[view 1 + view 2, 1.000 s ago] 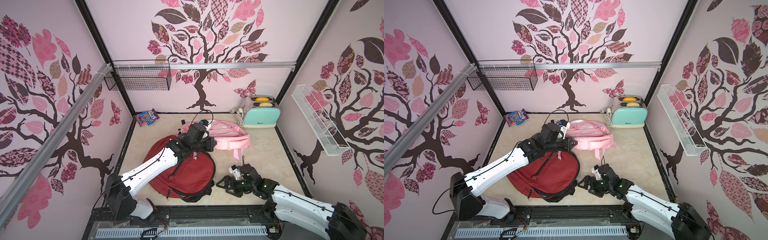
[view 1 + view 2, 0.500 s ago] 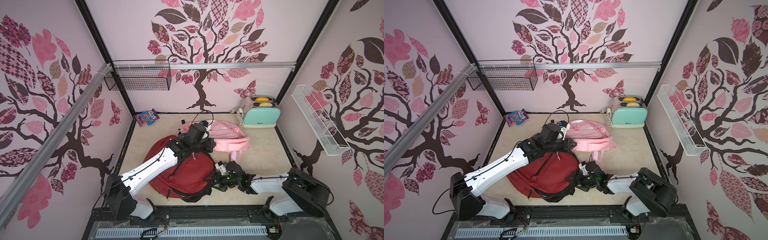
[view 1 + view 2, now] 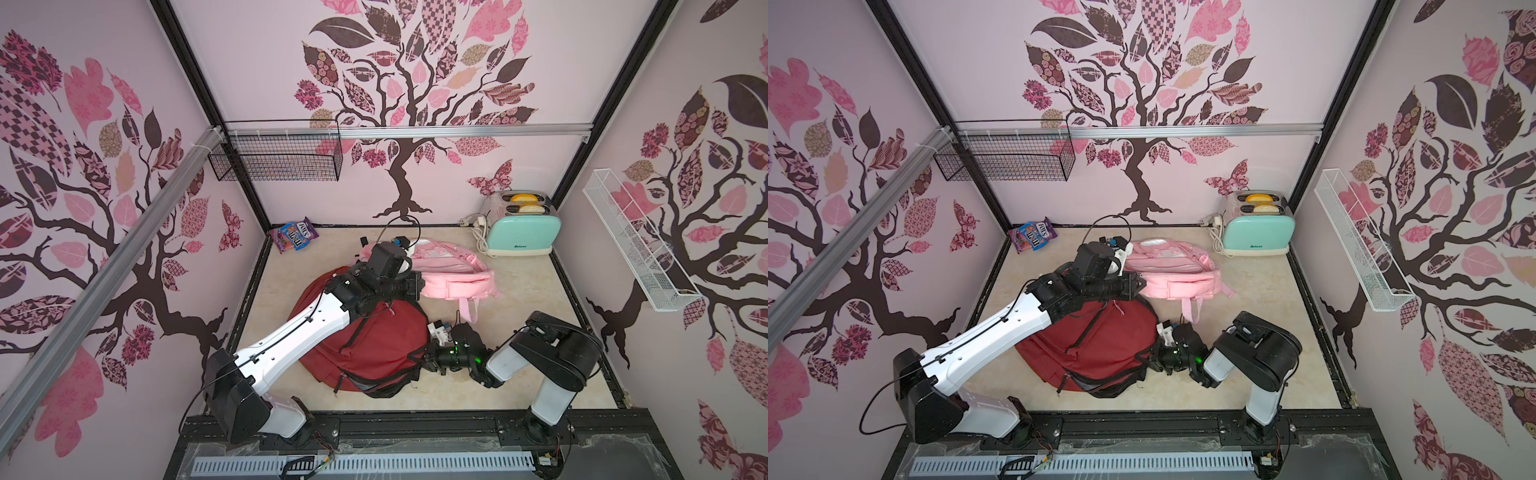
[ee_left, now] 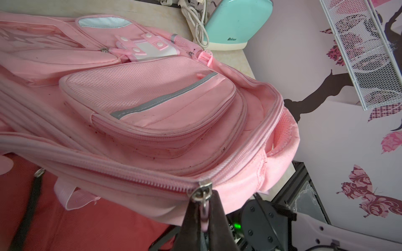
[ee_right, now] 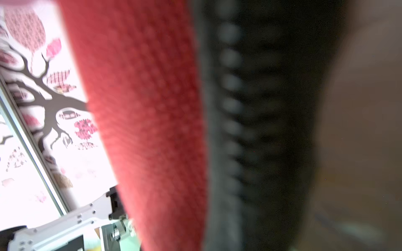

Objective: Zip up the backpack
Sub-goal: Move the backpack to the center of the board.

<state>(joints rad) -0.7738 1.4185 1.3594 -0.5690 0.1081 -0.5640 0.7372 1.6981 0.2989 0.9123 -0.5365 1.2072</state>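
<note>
Moved: right gripper point(image 3: 430, 360) now at 3 o'clock edge of red backpack point(image 3: 374, 345) — jaws untellable.
Grip: left gripper point(image 4: 202, 201) clenched on pink backpack point(image 4: 152, 104) zipper pull point(image 4: 205, 219).
Risk: unbraced bag drags — pull slips.

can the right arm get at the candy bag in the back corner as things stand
Probably not. The candy bag lies against the far wall on the left arm's side, and the red backpack and the left arm stretched across it lie between it and the right pincer.

blocked: red backpack point(image 3: 374, 345), pink backpack point(image 3: 453, 278), centre | free: table point(image 3: 540, 299) before toaster point(image 3: 519, 232)
</note>
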